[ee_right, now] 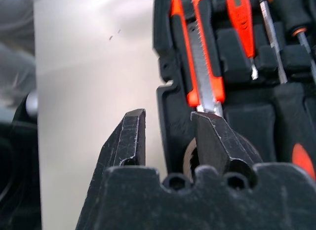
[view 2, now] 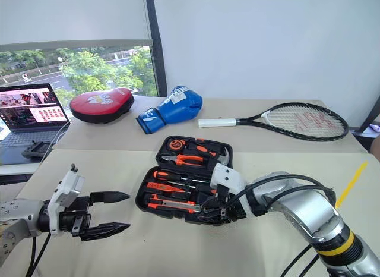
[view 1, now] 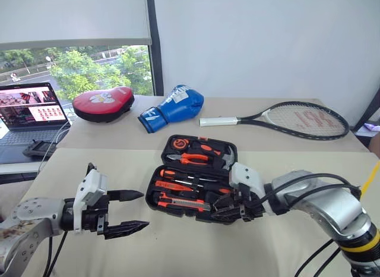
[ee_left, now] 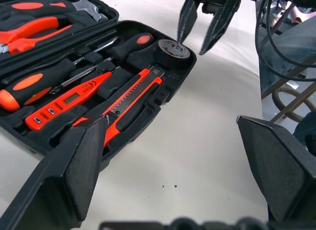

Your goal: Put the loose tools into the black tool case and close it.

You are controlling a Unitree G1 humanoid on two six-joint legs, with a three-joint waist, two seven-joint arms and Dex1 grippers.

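Note:
The black tool case [view 1: 167, 147] lies open on the beige table, lid tipped back. In its near half lie two black-and-orange-handled screwdrivers [ee_left: 34, 84], a small orange screwdriver [ee_left: 66, 99], the orange-black utility knife [ee_left: 131, 99] and, in the corner slot, the black tape roll [ee_left: 173, 51]. My right gripper [ee_left: 191, 46] hovers just over that roll, fingers parted with nothing between them; one tip is at the roll's top edge. My left gripper [view 1: 145, 210] stands open above the table to the left of the case, pointing at it, holding nothing.
Orange-handled pliers [ee_left: 24, 32] and a hammer [ee_left: 86, 4] sit in the lid half. Behind the case lie a blue boxing glove [view 1: 175, 107], a red punch pad [view 1: 104, 103] and a tennis racket [view 1: 297, 118]. A laptop [view 1: 32, 110] stands far left.

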